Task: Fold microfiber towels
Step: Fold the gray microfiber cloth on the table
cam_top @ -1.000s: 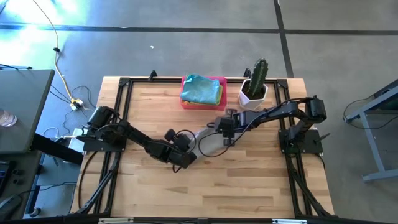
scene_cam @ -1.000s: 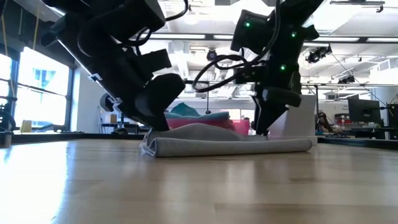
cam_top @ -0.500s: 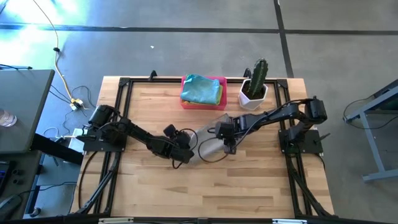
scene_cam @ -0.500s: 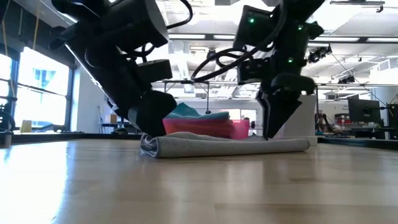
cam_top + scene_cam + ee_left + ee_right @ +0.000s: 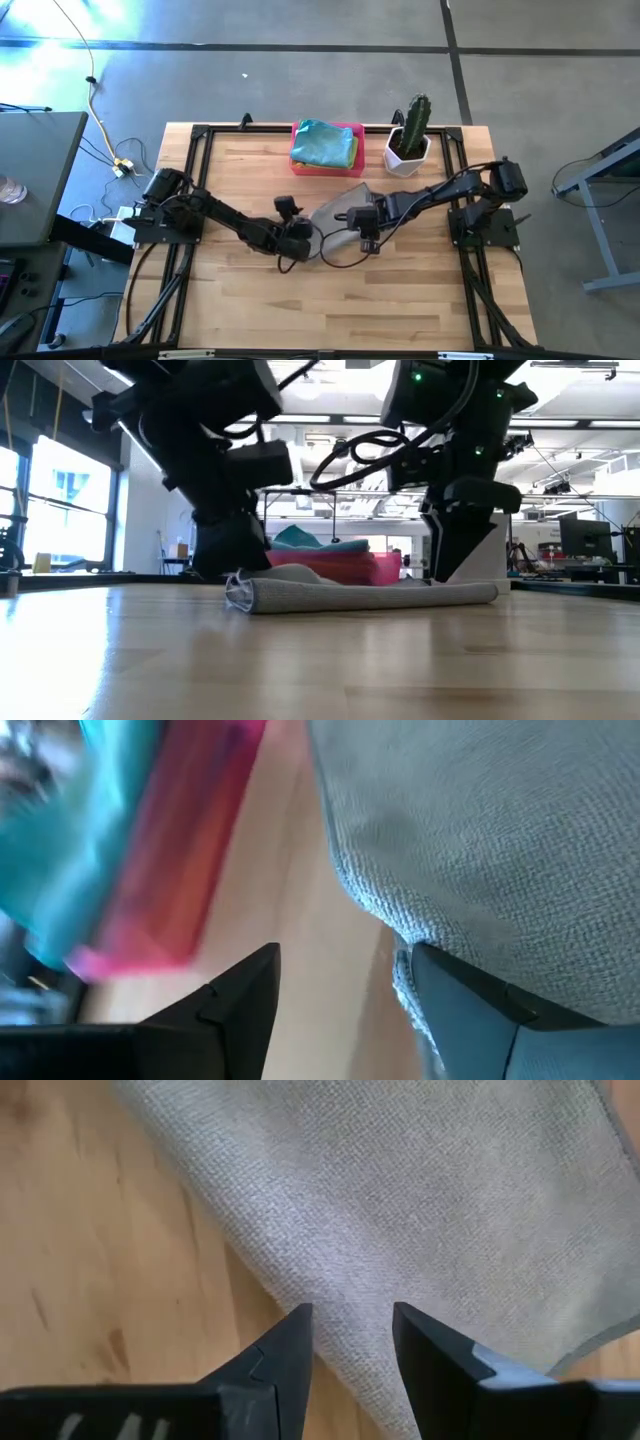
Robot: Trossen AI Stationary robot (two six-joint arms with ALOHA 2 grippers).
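Between left gripper (image 5: pixel 302 243) and right gripper (image 5: pixel 366 232), folded grey towel (image 5: pixel 336 213).

Front table (image 5: pixel 330 310) bare; tray (image 5: pixel 326 163) and cactus pot (image 5: pixel 407 155) block the back

Left arm: reaches from the left edge toward the table's middle, wrist low; left gripper (image 5: pixel 303 243) just above the tabletop, fingers (image 5: pixel 238 995) spread apart. Right arm: stretched in from the right; right gripper (image 5: pixel 366 236) low, pointing down, fingers (image 5: pixel 280 1355) parted with a narrow gap
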